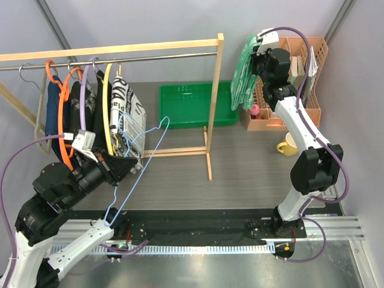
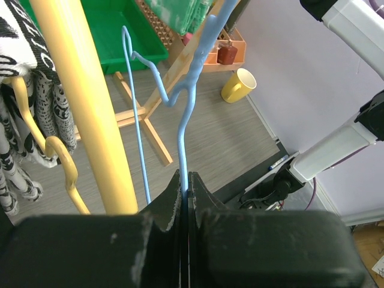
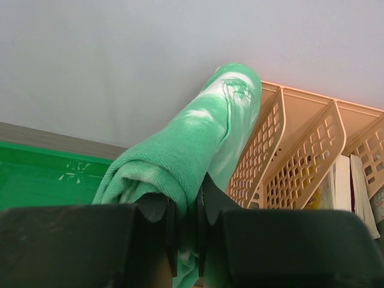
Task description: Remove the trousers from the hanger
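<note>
Right end effector (image 3: 187,203) on soft trousers (image 3: 180,150)

One wooden rack (image 1: 214,108) at left, one green tray (image 1: 180,111) behind it, one yellow mug (image 1: 288,145) and one peach slotted organizer (image 1: 315,51) at far right. One pair of green trousers (image 1: 243,75), one light blue hanger (image 1: 141,159), one yellow hanger (image 1: 105,108), two orange hangers (image 1: 62,150), one newspaper-print garment (image 1: 129,111). The rail's other hangers and dark garments overlap too much to count.
</note>
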Action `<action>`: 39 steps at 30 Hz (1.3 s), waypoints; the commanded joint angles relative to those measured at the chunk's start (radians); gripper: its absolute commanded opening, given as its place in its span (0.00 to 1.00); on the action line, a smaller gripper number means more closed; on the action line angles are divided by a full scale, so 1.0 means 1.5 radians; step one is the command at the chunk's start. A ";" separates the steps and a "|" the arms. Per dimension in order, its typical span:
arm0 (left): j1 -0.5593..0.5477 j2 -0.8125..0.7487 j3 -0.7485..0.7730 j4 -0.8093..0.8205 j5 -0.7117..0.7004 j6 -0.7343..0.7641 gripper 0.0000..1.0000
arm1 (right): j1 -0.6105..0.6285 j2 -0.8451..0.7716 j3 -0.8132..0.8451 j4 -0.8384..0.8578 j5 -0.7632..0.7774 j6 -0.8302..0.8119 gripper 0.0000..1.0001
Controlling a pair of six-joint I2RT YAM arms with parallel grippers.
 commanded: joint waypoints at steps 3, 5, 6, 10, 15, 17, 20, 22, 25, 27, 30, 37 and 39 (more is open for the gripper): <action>-0.002 0.001 0.011 0.041 0.012 -0.004 0.00 | 0.006 -0.076 0.037 0.067 -0.031 0.020 0.01; -0.002 -0.001 0.011 0.038 0.011 -0.002 0.00 | 0.008 -0.089 0.035 0.066 -0.030 0.030 0.01; -0.002 -0.001 0.011 0.037 0.011 -0.001 0.00 | 0.007 -0.095 0.033 0.066 -0.054 0.033 0.01; -0.002 0.000 0.011 0.038 0.011 -0.001 0.00 | 0.025 -0.108 0.055 0.056 -0.061 0.032 0.01; -0.001 -0.004 0.008 0.039 0.014 -0.006 0.00 | 0.044 -0.092 0.099 0.030 -0.055 0.018 0.01; -0.002 -0.007 0.007 0.039 0.010 -0.007 0.00 | 0.044 -0.085 0.109 0.029 -0.063 0.020 0.01; -0.001 -0.009 0.011 0.034 0.009 -0.010 0.00 | 0.046 -0.070 0.119 0.030 -0.077 0.032 0.01; -0.002 -0.008 0.013 0.031 0.007 -0.010 0.00 | 0.044 -0.060 0.122 0.034 -0.083 0.041 0.01; -0.002 -0.008 0.017 0.027 0.002 -0.010 0.00 | 0.044 -0.038 0.131 0.038 -0.080 0.040 0.01; -0.002 -0.008 0.019 0.025 0.003 -0.010 0.01 | 0.043 -0.027 0.133 0.038 -0.080 0.032 0.01; -0.002 -0.008 0.019 0.024 0.001 -0.011 0.00 | 0.033 -0.004 0.128 0.039 -0.093 0.030 0.01; -0.002 -0.009 0.012 0.026 0.002 -0.009 0.00 | 0.019 0.020 0.096 0.038 -0.090 0.005 0.01; -0.002 -0.008 0.011 0.027 0.001 -0.008 0.00 | 0.021 0.023 0.101 0.019 -0.092 -0.017 0.01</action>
